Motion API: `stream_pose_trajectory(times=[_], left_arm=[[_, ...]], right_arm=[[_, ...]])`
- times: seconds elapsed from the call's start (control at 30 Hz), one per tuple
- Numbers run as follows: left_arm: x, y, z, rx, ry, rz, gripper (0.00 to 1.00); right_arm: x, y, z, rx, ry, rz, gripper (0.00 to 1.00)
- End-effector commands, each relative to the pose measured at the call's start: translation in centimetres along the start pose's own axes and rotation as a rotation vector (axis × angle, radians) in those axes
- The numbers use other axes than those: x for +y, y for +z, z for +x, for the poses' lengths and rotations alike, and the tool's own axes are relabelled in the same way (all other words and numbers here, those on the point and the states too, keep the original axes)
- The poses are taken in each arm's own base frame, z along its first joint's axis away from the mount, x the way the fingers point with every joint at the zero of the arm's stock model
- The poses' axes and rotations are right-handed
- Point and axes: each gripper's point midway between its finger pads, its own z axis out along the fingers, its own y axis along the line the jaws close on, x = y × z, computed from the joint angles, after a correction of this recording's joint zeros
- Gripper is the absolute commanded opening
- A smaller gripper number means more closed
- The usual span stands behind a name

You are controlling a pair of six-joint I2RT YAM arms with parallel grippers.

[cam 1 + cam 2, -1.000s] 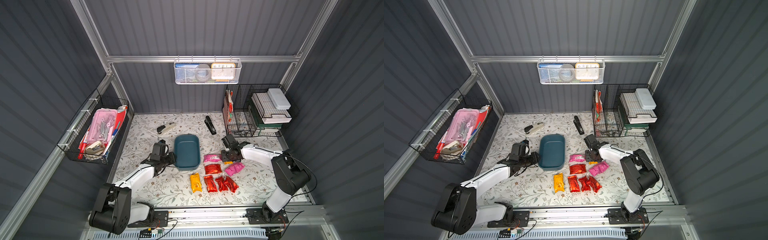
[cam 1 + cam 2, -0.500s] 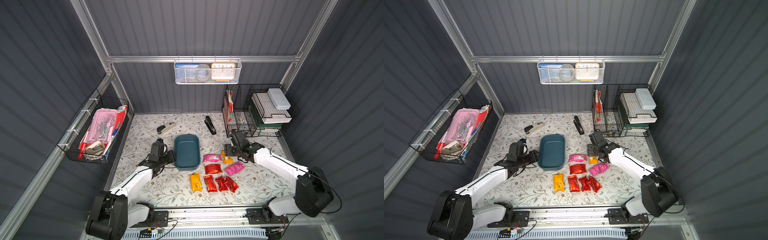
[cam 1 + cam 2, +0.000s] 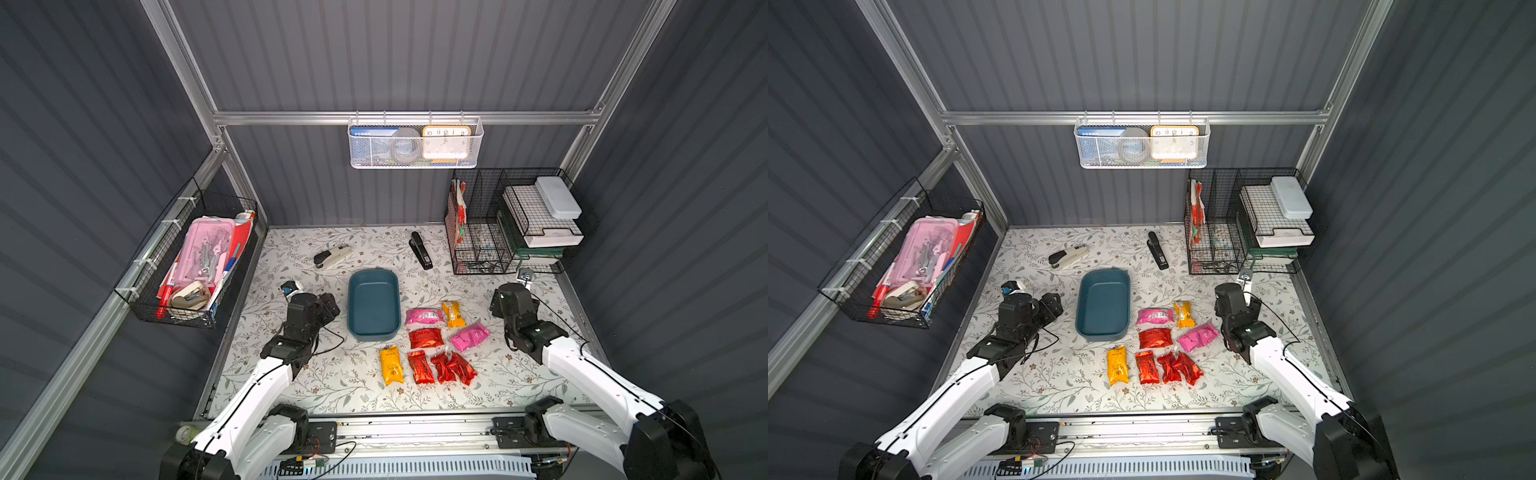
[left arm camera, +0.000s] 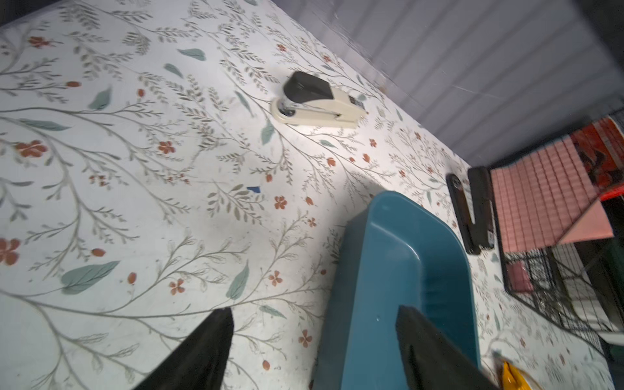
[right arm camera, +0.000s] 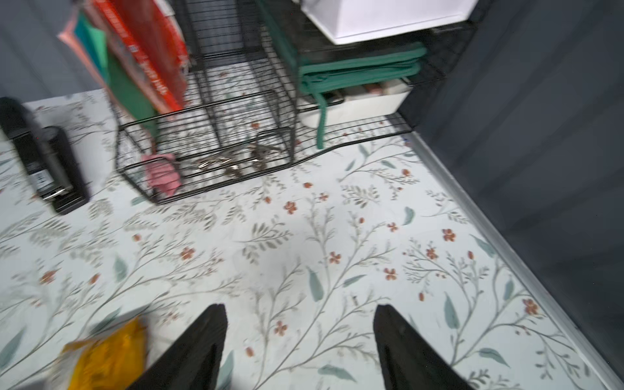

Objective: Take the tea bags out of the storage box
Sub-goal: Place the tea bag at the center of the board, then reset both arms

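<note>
Foil tea bags [image 3: 426,338] beside storage box [image 3: 373,307]

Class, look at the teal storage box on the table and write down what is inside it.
Nothing: in both top views the storage box shows a bare teal floor, corner to corner. The tea bags lie outside on the table. Nothing covers its inside.

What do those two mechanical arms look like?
Both the left arm and right arm have smooth white tubular segments joined by chunky black joints. Thin black cables loop alongside them. Each ends in a pair of black, tapered jaws.
</note>
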Motion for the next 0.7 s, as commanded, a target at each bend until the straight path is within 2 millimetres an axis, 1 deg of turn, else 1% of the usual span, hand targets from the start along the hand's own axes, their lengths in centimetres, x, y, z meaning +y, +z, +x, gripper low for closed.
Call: stream_pose_trajectory(times=[0.0,0.07,0.1,0.17,0.2,0.23,0.33,0.4,0.47,0.53,0.6,0.67], left_arm=[[1.6,0.5,-1.7,-0.085,0.023,-0.114,0.9],[1.6,1.0,-2.8,-0.116,0.074,-0.146,0.94],[1.5,1.2,-3.3,-0.135,0.09,-0.159,0.96],[1.2,1.8,-4.1,-0.176,0.16,-0.164,0.97],[0.9,2.1,-4.5,-0.196,0.198,-0.159,0.98],[0.8,2.3,-5.0,-0.222,0.234,-0.164,0.99],[0.6,2.8,-6.4,-0.293,0.338,-0.194,0.99],[0.3,3.2,-7.2,-0.332,0.4,-0.201,0.99],[0.4,3.9,-7.7,-0.354,0.435,-0.208,0.99],[0.9,4.9,-8.0,-0.353,0.441,-0.195,0.99],[1.6,6.0,-7.9,-0.361,0.446,-0.177,0.99],[2.5,7.1,-7.8,-0.364,0.462,-0.19,0.99]], right_arm=[[-2.0,1.1,-2.0,-0.135,0.039,0.086,0.75],[-1.4,2.5,-1.4,-0.144,-0.011,0.047,0.75],[-1.1,3.0,-1.3,-0.153,-0.035,0.041,0.75],[0.0,4.5,-0.4,-0.142,-0.094,0.021,0.75],[0.3,5.0,0.1,-0.135,-0.099,0.008,0.76],[0.9,5.5,0.2,-0.152,-0.1,-0.023,0.76],[2.4,5.6,-0.8,-0.243,-0.099,-0.101,0.76],[2.1,6.2,-0.6,-0.235,-0.104,-0.085,0.76],[1.7,7.1,0.2,-0.231,-0.077,-0.107,0.76],[1.4,7.4,-0.1,-0.272,-0.029,-0.146,0.76],[0.3,7.8,1.2,-0.228,0.02,-0.134,0.76],[0.0,8.0,1.1,-0.24,0.044,-0.142,0.76]])
